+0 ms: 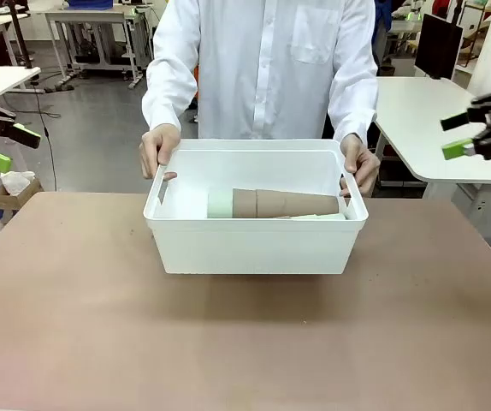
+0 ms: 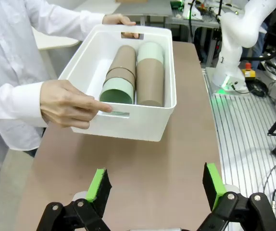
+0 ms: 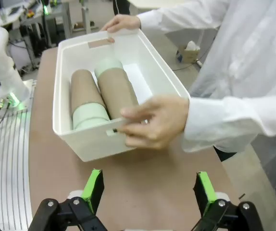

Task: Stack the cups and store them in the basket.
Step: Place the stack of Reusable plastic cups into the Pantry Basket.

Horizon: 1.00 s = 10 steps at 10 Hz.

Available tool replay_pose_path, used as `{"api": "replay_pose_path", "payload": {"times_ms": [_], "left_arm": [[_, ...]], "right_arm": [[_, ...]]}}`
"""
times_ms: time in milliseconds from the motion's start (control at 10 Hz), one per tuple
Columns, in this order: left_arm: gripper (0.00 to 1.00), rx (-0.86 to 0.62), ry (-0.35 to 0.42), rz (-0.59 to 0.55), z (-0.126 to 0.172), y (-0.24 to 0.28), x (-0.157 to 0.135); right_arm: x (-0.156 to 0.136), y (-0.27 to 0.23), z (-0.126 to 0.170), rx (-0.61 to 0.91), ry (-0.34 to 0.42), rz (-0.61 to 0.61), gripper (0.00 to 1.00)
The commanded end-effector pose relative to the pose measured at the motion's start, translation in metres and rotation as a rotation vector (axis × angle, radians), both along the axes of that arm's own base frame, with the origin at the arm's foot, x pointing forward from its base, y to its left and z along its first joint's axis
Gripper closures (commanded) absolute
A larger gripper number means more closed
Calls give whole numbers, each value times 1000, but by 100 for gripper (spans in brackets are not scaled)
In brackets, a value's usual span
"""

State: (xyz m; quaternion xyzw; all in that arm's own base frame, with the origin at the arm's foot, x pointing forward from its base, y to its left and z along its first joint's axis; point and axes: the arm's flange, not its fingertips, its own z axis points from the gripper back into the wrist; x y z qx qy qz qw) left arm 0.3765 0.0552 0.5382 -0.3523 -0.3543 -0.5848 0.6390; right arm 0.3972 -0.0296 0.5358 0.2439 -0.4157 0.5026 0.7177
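From my station I see the left gripper (image 1: 6, 147) parked at the far left edge, off the brown table (image 1: 245, 342) and well apart from everything on it; its wrist camera shows the green pads (image 2: 99, 184) spread wide with nothing between them. Moving right, the person in a white shirt stands at the far side, and the hand on the left (image 1: 157, 147) grips the short end of the white basket (image 1: 254, 244) at its handle slot. The basket is held in the air above the middle of the table, toward the far edge. Inside it the cups (image 1: 275, 204) lie on their sides in two nested stacks, side by side along the basket's length, each a mix of brown-taupe and pale mint tumblers; I cannot count them exactly. The person's other hand (image 1: 361, 163) holds the basket's right end, fingers curled over the rim. Farthest right, the right gripper (image 1: 472, 135) hangs off the table's right side, well away from the basket, and its own camera shows its fingers (image 3: 94, 188) wide apart and empty.
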Motion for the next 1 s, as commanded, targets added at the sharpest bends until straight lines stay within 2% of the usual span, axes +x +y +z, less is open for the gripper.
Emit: {"api": "replay_pose_path", "payload": {"times_ms": [0, 100, 200, 900], "left_arm": [[0, -8, 9, 0, 3, -1, -1], [0, -8, 9, 0, 3, -1, -1], [0, -8, 9, 0, 3, -1, -1], [0, -8, 9, 0, 3, -1, -1]], "right_arm": [[8, -11, -16, 33, -31, 22, 0], [5, -20, -22, 33, -34, 64, 0], [1, -11, -8, 8, -2, -4, 0], [1, -11, -8, 8, -2, -4, 0]]}}
